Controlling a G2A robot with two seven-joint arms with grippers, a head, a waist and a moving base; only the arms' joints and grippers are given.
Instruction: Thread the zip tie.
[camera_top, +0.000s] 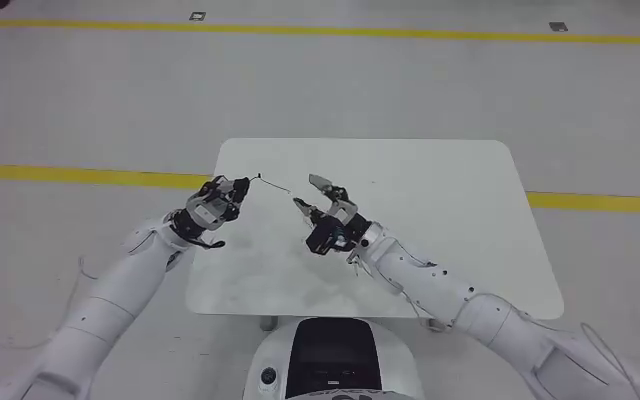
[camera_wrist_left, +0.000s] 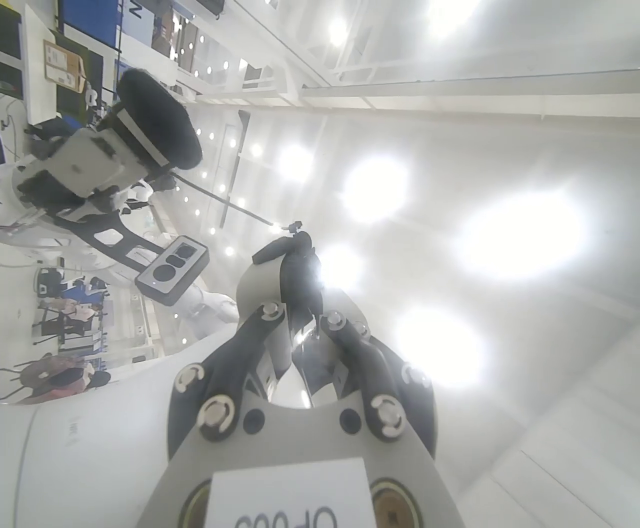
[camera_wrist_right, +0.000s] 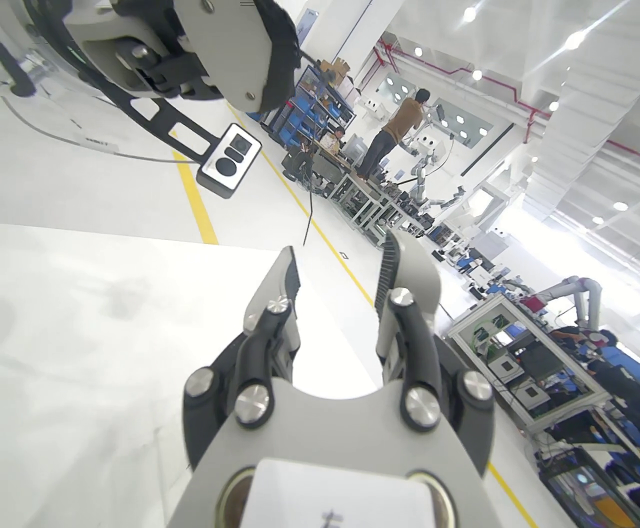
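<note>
The left pincer (camera_wrist_left: 296, 250) is pressed together on the head end of the zip tie (camera_wrist_left: 225, 200). The exact pinch point is hard to make out in the left wrist view, where ceiling lights glare right behind the fingertips. A small dark head pokes out just past those tips. From above, the tie is only a hair-thin dark line over the far left part of the white counter (camera_top: 450, 200). Its long axis runs left to right and slants slightly toward the robot. The head is on the left and the free tail points right, at the other arm.

The tail ends just at the tip of the nearer finger of the right pincer (camera_wrist_right: 342, 262), which is partly open with its toothed pads some way apart. Whether the tail touches that finger cannot be told. In the left wrist view the strap's far end slips behind the right pincer's dark pad.
</note>
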